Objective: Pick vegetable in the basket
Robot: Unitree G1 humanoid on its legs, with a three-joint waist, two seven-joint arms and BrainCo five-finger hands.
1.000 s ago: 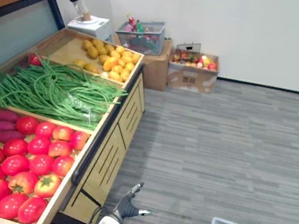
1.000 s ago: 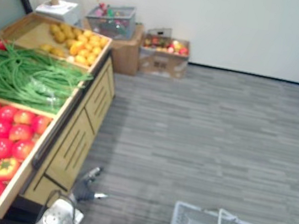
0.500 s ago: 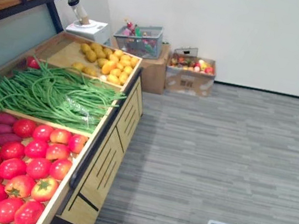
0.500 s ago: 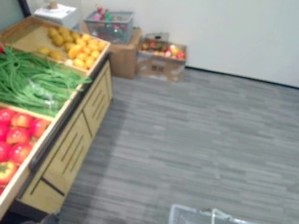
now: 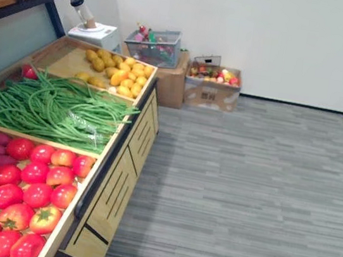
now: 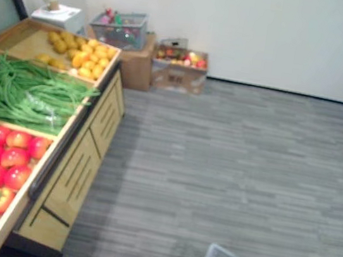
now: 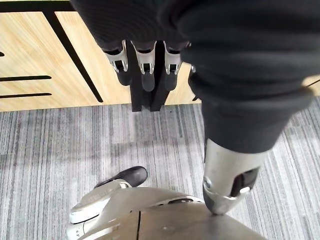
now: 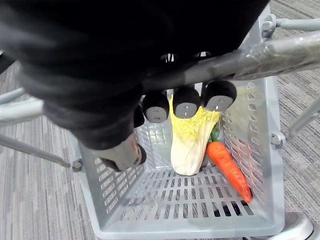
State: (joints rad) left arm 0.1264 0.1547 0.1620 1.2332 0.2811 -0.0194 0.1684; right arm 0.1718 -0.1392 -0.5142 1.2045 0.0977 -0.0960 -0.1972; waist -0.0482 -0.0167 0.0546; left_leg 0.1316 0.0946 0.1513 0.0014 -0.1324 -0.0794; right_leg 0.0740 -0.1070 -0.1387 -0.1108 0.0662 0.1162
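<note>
So the left hand [image 7: 215, 65] hogs the top and right of the frame, and most of it is the dark ribbed cover. Its silver fingers [image 7: 145, 60] hang in a row at upper centre, straight and loose, dark tips pointing down the frame, nothing in them. The thumb [image 7: 230, 182] sticks out on its own at lower right, not touching anything either. Behind the fingers there's a light wooden cabinet front [image 7: 30, 50] across the upper left, with a slanted black bar [image 7: 75, 57] and a couple of thin black slots [image 7: 25, 78]. Below that it's grey striped carpet [image 7: 45, 145] across the middle.
</note>
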